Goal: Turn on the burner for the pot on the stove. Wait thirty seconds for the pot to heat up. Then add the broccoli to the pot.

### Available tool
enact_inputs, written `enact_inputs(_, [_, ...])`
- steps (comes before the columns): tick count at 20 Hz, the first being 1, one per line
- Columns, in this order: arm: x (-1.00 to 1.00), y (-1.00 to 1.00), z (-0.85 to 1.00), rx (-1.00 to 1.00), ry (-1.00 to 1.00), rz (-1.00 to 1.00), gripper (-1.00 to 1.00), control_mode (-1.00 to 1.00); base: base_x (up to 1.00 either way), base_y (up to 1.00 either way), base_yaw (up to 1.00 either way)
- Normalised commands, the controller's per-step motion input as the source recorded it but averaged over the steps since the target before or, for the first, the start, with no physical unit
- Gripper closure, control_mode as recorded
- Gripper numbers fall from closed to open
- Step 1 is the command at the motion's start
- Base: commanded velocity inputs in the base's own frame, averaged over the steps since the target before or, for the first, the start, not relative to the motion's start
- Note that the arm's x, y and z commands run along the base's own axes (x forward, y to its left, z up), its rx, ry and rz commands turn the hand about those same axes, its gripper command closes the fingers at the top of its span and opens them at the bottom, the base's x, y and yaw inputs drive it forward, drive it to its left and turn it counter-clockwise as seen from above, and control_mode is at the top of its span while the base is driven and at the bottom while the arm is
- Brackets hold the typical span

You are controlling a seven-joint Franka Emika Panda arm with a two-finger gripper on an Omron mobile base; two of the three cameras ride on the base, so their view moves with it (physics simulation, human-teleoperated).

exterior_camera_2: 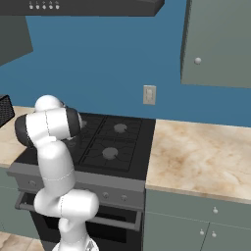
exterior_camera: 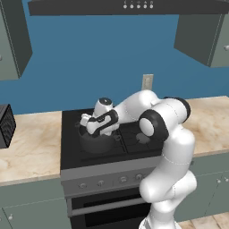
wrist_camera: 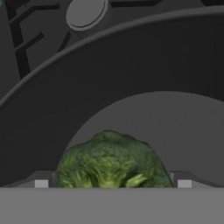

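The dark grey pot [exterior_camera: 96, 144] stands on the front left grate of the black stove [exterior_camera: 70, 152], and my hand reaches down into it. From the hand camera I look along the pot's curved inner wall [wrist_camera: 109, 70] to its paler floor. The bright green broccoli [wrist_camera: 111, 164] is held above that floor. My gripper [wrist_camera: 112, 183] is closed on the floret, with a fingertip [wrist_camera: 41, 183] against each side of it. From the left base camera the gripper [exterior_camera: 86, 129] sits at the pot's rim. From the right, my arm hides the pot on the stove [exterior_camera_2: 117, 142].
A row of knobs [exterior_camera: 100, 182] runs along the stove's grey front panel above the oven door. Marble counter [exterior_camera_2: 201, 157] lies on both sides. A black appliance [exterior_camera: 4, 126] stands at the far left. A wall outlet [exterior_camera: 147, 82] and a range hood are behind.
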Motion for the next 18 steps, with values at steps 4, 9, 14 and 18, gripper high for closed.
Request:
enact_inputs(4, [0.0,0.0,0.0,0.01,0.0,0.0,-1.0,-1.0,0.0,0.0,0.0])
enact_inputs(9, [-0.14,-0.22,0.21,0.05,-0.01,0.0,-1.0,-1.0,0.0,0.0,0.0])
enact_inputs(14, [-0.31,-0.31,0.34,0.04,0.0,-0.01,-1.0,-1.0,0.0,0.0,0.0])
enact_inputs(18, [-0.36,-0.2,0.66,0.02,-0.08,0.0,-1.0,-1.0,0.0,0.0,0.0])
